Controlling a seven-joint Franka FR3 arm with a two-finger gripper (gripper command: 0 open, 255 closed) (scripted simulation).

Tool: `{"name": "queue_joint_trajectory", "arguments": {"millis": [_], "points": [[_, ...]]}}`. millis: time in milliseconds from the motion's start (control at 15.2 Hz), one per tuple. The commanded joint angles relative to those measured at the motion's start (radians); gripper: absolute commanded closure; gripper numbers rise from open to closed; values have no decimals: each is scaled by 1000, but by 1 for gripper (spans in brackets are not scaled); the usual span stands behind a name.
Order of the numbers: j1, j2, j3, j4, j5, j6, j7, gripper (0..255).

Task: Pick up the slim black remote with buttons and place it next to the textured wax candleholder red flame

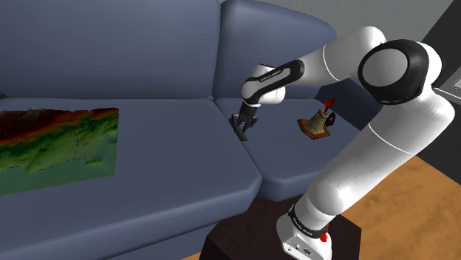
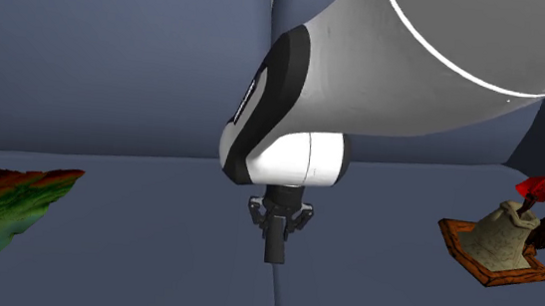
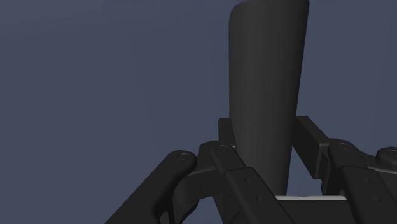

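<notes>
My black gripper (image 1: 241, 122) is shut on a slim dark remote (image 3: 267, 76), which stands on end between the two fingers (image 3: 224, 137). In the second exterior view the remote (image 2: 275, 249) hangs down from the gripper (image 2: 277, 222), close over the seam between two sofa seat cushions. I cannot tell whether it touches the sofa. The candleholder (image 1: 318, 122) is a beige lump with a red flame on a brown square base. It sits on the seat cushion toward the shoulder view's right, apart from the gripper, and its red flame and brown base are plain in the second exterior view (image 2: 501, 240).
A blue-grey sofa (image 1: 148, 185) with a tall backrest carries everything. A flat green and red relief-map slab (image 1: 57, 148) lies on the seat at the shoulder view's left. The dark stand (image 1: 258, 244) sits on a wooden floor (image 1: 421, 207) at the lower right.
</notes>
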Motion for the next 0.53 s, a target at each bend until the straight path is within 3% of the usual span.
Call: {"name": "queue_joint_trajectory", "arguments": {"millis": [0,462], "points": [[0,-17,1,8,-6,-26,6,255],[-4,-81,3,46,-26,-126,25,255]]}}
